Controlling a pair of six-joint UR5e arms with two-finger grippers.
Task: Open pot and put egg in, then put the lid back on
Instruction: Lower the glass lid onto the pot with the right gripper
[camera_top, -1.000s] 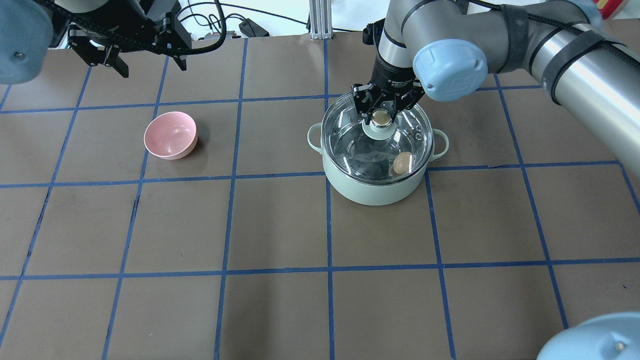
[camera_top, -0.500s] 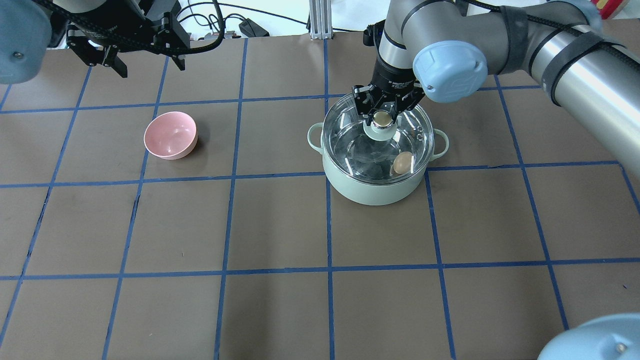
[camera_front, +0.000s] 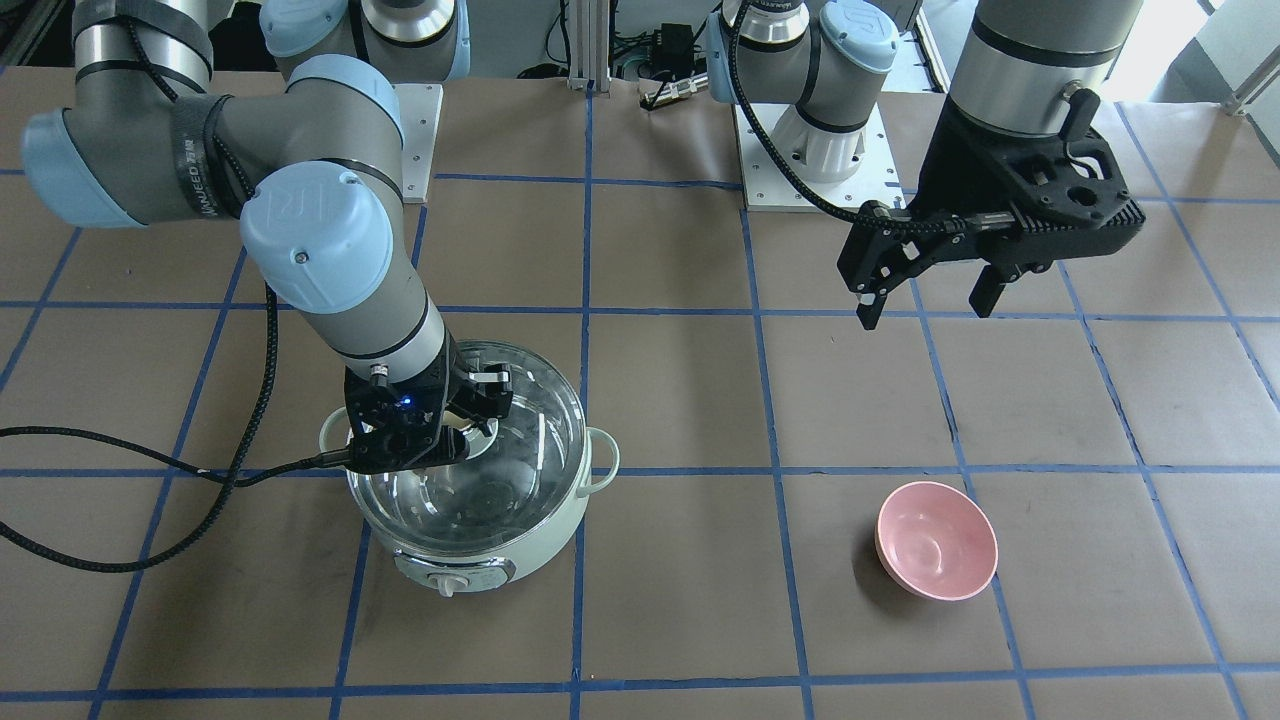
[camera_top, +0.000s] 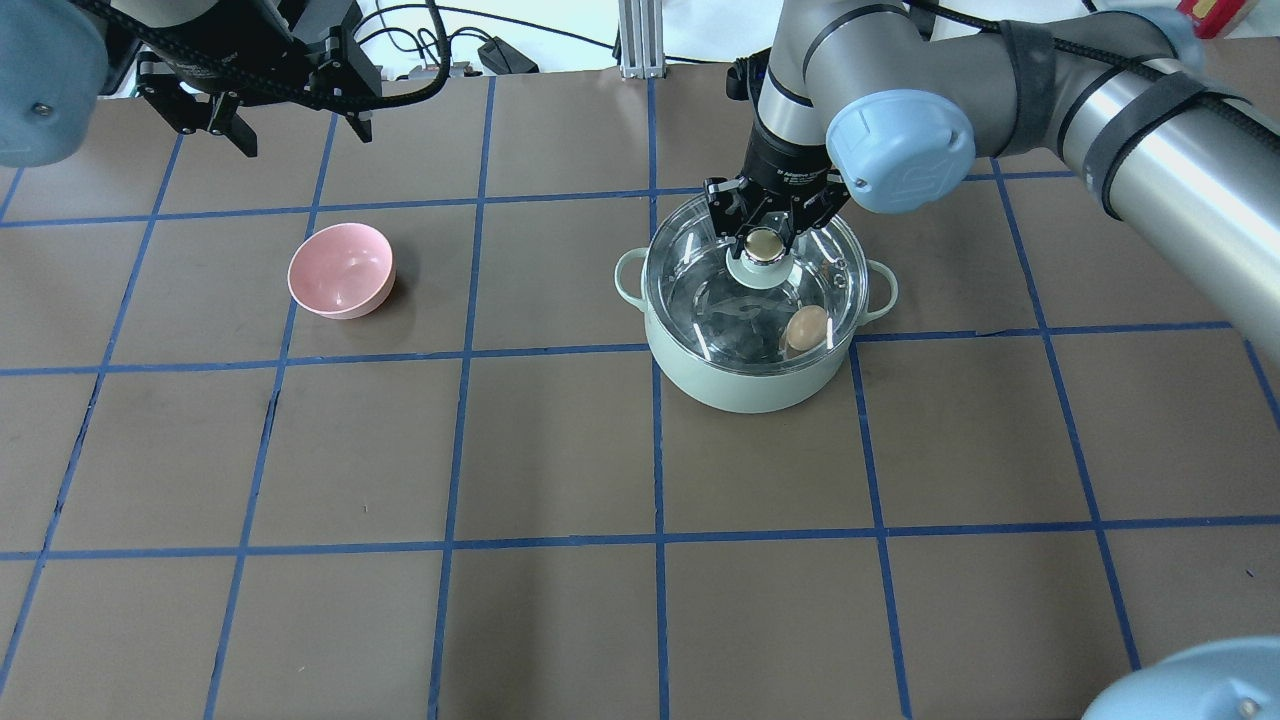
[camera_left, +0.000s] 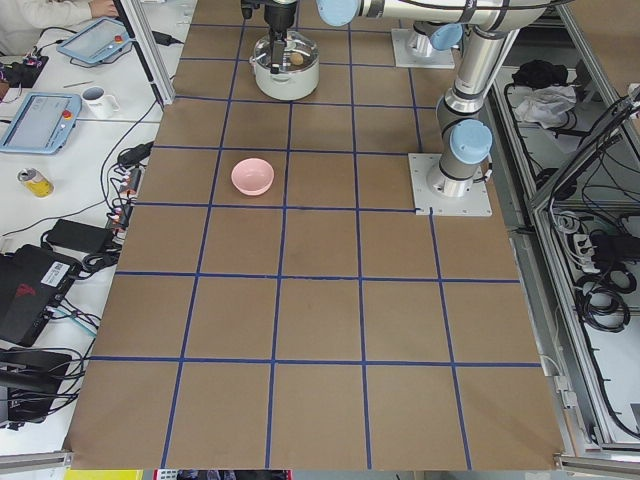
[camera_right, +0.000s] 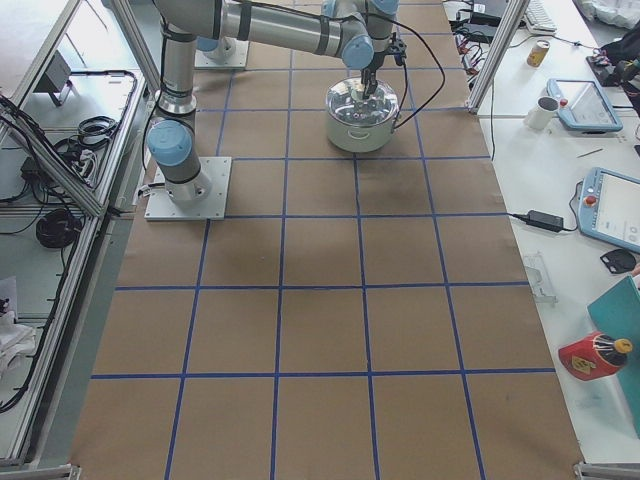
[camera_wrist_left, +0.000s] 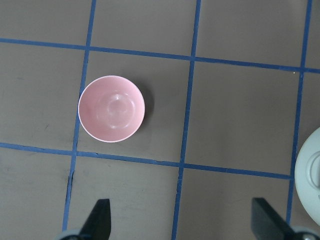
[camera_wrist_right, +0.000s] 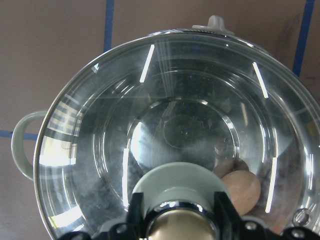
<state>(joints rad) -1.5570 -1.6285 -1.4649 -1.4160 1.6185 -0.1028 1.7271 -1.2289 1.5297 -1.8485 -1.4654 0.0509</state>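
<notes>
The mint-green pot (camera_top: 745, 385) stands right of the table's middle, with its dial facing the front view (camera_front: 452, 578). The clear glass lid (camera_top: 700, 290) lies on the pot's rim. My right gripper (camera_top: 763, 240) is shut on the lid's beige-gold knob, with a finger on each side, as the right wrist view (camera_wrist_right: 175, 222) shows. The tan egg (camera_top: 806, 327) lies inside the pot and shows through the glass (camera_wrist_right: 241, 186). My left gripper (camera_top: 305, 138) is open and empty, high over the far left of the table (camera_front: 922, 310).
A pink bowl (camera_top: 340, 270) stands empty left of the pot, about two grid squares away; it also shows in the left wrist view (camera_wrist_left: 111, 108). Brown paper with blue tape lines covers the table. Cables lie at the far edge.
The right gripper and the lid have sunk slightly onto the pot. The egg, the bowl and the left arm have barely moved.
</notes>
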